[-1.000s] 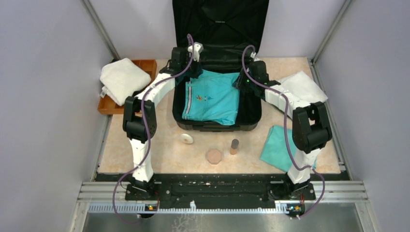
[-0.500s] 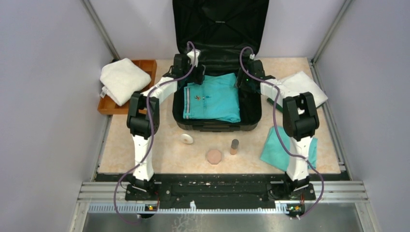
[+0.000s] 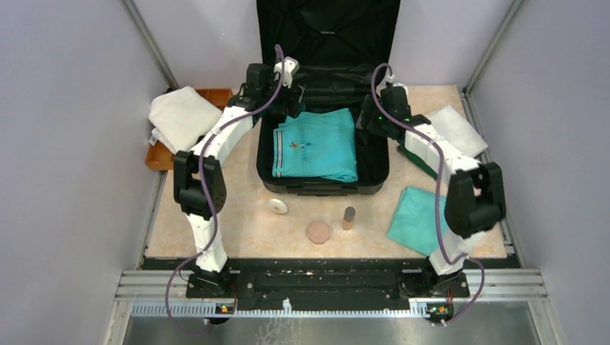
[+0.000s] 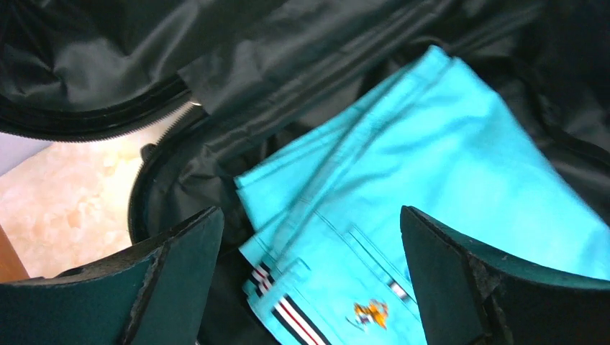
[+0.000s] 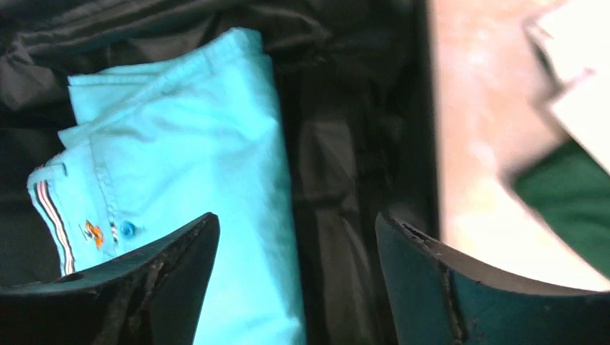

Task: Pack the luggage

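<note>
Luggage (image 3: 320,188) sits open at the back centre of the surface (image 3: 237,223), lid upright against the rear wall. I see a folded teal shirt (image 3: 316,144) lying flat in the base, striped trim on its left edge.

Left gripper (image 4: 309,223) hovers over the shirt's back-left corner, jaws spread wide, nothing between them. Right gripper (image 5: 296,219) hangs over the lining beside the shirt's right edge, jaws apart and empty.

In front of the luggage: white ring (image 3: 278,207), pink disc (image 3: 318,232), upright cylinder (image 3: 349,217). Right of it: teal cloth (image 3: 413,219), white cloth (image 3: 460,129) over a green one (image 3: 417,157). Left: towel (image 3: 180,115) on a tray (image 3: 219,95).
</note>
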Robot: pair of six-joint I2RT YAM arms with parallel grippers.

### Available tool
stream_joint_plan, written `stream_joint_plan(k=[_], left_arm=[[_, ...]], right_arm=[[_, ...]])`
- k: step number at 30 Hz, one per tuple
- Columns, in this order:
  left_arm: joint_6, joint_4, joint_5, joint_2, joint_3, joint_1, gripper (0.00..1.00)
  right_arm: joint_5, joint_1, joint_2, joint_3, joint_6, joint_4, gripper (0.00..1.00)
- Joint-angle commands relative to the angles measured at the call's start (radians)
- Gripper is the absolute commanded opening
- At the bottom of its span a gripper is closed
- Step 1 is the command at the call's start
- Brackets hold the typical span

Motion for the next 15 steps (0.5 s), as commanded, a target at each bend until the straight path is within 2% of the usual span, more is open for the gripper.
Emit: stream_joint_plan(k=[1,2,3,6,10,12,15], left_arm=[[0.04,-0.243,0.121,-0.096,-0.001,0.001,0.98],[0.044,-0.281,0.127,-0.101,-0.003,0.002,0.98],[0.044,-0.312,0.129,-0.108,-0.007,0.002,0.98],[0.041,-0.35,0.117,-0.138,-0.039,0.004,0.98],[0.036,-0.355,0.113,-0.179,-0.076,0.005,0.98],[0.035,-0.356,0.119,-0.197,-0.087,0.007,0.98],[0.038,-0.357,0.122,-0.219,-0.096,0.007,0.98]], right_arm=[[0.159,-0.008,-0.263,-0.119,-0.014,-0.172,0.9],[0.196,-0.019,-0.312,-0.153,0.0,-0.223,0.97],[0.224,-0.028,-0.364,-0.193,0.01,-0.267,0.99],[0.284,-0.082,-0.473,-0.305,0.087,-0.392,0.99],[0.202,-0.181,-0.495,-0.452,0.157,-0.475,0.99],[0.262,-0.182,-0.475,-0.497,0.205,-0.523,0.95],[0.289,-0.182,-0.46,-0.54,0.269,-0.49,0.87]])
